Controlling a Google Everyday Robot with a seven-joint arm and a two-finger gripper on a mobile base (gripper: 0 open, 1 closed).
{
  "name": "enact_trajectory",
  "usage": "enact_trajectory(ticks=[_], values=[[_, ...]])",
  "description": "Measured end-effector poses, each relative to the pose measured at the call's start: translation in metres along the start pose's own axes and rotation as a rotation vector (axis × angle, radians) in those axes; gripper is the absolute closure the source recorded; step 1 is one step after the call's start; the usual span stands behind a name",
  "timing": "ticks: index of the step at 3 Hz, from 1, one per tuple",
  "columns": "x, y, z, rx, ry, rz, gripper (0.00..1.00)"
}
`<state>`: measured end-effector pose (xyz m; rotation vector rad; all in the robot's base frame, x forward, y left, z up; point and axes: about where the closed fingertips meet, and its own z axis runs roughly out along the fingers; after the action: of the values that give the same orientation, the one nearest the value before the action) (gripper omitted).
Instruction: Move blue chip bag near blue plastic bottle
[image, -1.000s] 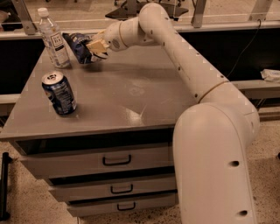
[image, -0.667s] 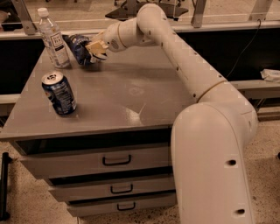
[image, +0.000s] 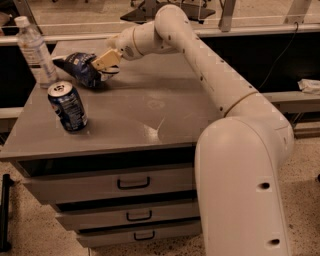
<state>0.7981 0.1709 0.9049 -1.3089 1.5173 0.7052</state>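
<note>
Since 1 second ago, the blue chip bag (image: 80, 69) has slid closer to the soda can (image: 68, 107), and the pincer (image: 103, 69) has opened, staying about where it was. Even the blue plastic bottle (image: 36, 52) has shifted; it now stands farther to the can's left than it did. The can has not moved at all.

Now the bag lies on the gray counter (image: 150, 115) just behind the can and a little to its right, with a small strip of bare counter between them. It is crumpled and tipped, with its pointy end aimed at the bottle. That end comes right up to the bottle's side, but I cannot tell if the 2 touch.

The pincer is behind the can and to its right, open at the end of the bag that is farther from the bottle. Its tan fingers are spread wide apart.

The bottle stands straight up behind the can and to its left, near the counter's edge, with its white cap on.

The big white arm (image: 210, 65) reaches in from far to the can's right, over the back of the counter. Below the can, 3 drawers (image: 132, 184) are all shut.
</note>
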Motion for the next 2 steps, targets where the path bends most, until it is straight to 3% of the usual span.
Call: enact_trajectory(ticks=[1,2], values=[[-0.001,-0.001,-0.002,0.004,-0.003,0.001,0.0],[0.001,-0.02,-0.022,0.064,0.002,0.003,0.0]])
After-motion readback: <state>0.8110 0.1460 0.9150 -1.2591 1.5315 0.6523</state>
